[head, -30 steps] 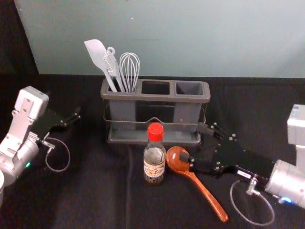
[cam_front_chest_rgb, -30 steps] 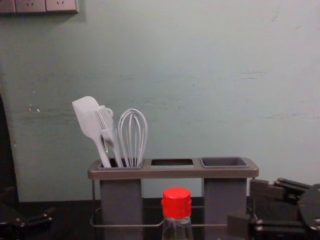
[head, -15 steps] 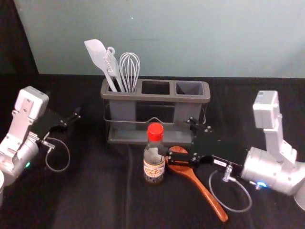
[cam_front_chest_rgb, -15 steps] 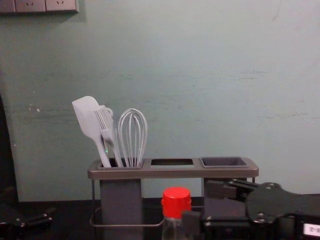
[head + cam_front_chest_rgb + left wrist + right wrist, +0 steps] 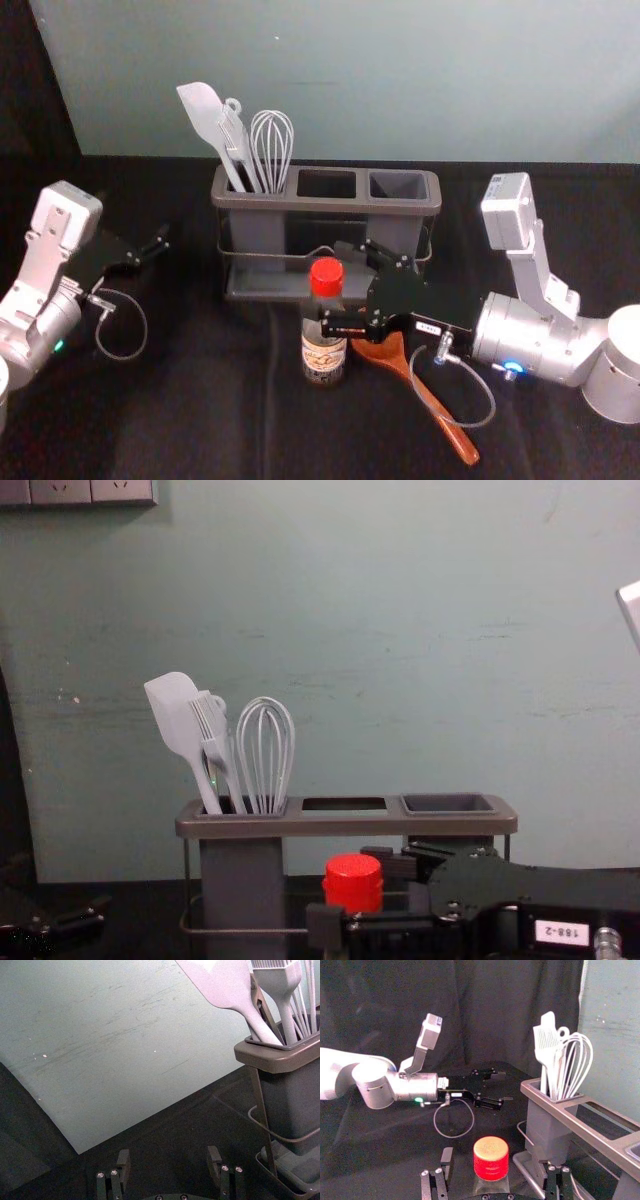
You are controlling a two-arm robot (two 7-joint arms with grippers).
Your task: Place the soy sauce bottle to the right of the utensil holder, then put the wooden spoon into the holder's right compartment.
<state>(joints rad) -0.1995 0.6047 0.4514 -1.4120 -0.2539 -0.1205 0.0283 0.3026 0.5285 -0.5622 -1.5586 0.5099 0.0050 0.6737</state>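
Widely spread over black cloth (image 5: 200, 420), wall (image 5: 400, 80) beyond: left claw (image 5: 146, 228), right claw (image 5: 332, 287) around bottle (image 5: 323, 356)

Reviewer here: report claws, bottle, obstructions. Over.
Right claw open, fingers either side of upright soy sauce bottle. Left claw open, off left. Spoon beneath right claw, possibly in the way.

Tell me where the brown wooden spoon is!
In the head view, the spoon lies on the black cloth, right of the glass sauce bottle with a red cap, partly hidden by the robot's black right tool.
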